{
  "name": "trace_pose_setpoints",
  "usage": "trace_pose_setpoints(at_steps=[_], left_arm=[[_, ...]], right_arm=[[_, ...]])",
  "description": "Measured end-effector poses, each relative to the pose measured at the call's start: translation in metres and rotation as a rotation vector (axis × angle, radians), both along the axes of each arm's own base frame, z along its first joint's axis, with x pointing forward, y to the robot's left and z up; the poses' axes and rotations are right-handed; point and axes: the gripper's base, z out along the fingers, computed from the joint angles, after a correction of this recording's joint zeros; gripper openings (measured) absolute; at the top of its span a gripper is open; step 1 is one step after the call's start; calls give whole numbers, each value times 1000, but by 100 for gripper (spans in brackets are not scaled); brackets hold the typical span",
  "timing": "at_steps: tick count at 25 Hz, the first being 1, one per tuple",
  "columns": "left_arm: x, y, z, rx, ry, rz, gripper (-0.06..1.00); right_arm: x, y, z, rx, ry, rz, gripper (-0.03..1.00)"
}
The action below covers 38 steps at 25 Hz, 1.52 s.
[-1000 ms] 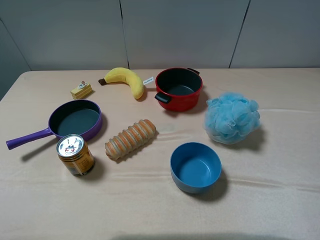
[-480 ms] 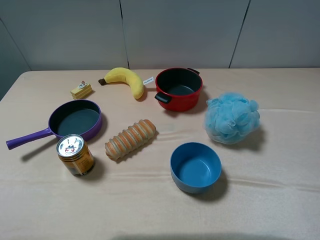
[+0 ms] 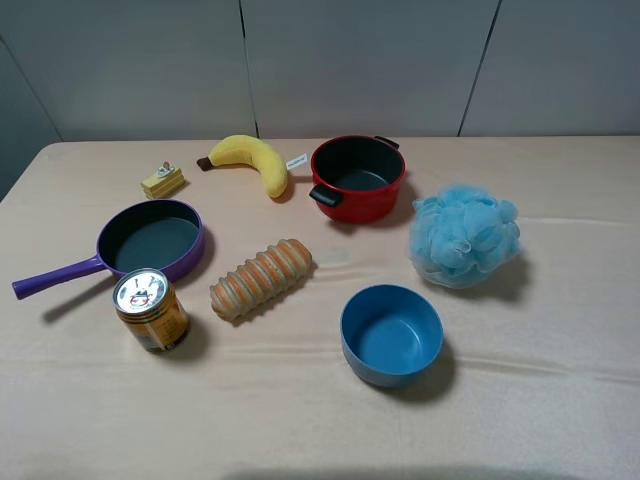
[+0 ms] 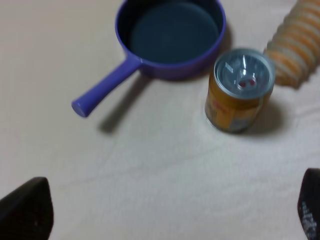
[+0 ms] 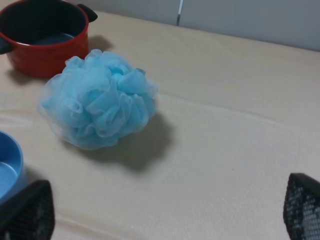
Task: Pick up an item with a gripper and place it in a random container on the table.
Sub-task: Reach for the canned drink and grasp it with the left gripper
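- Nothing has moved since earlier; left gripper (image 4: 167,210) and right gripper (image 5: 164,210) both show jaws wide apart.
- Squat amber-gold drink can (image 3: 150,310) stands toward the tabletop's (image 3: 300,430) front-left corner, just beside a purple long-handled pan (image 3: 152,240).
- Ridged orange bread-roll toy (image 3: 262,278) lies between can and round matte blue bowl (image 3: 391,335).

Lab-style test bench: beige table (image 3: 300,430), plain grey wall panels (image 3: 360,60), toy bread roll (image 3: 260,278), plush banana (image 3: 256,158), red pot (image 3: 357,178).

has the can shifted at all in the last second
No. The can stands at the same spot, just in front of the purple pan and left of the bread roll.
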Motion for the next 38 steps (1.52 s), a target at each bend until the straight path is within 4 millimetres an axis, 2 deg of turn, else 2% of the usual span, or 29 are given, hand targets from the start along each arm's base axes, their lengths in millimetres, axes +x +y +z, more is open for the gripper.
trace_pose_setpoints(at_steps=[13,20,27,33,38], left_arm=[[47,-8,21,57,187,-119,99],[73,-24,14,97,311,-256,99],[97,-39,-2,250,398,-385,99],[122,-57,1,287,438,-443,99],[144,-70,-6,310,498,-489,99]], right_arm=[[0,0,0,0,0,0,69],[0,0,0,0,0,0,69],[0,0,0,0,0,0,69],[0,0,0,0,0,0,69],[0,0,0,0,0,0,69]])
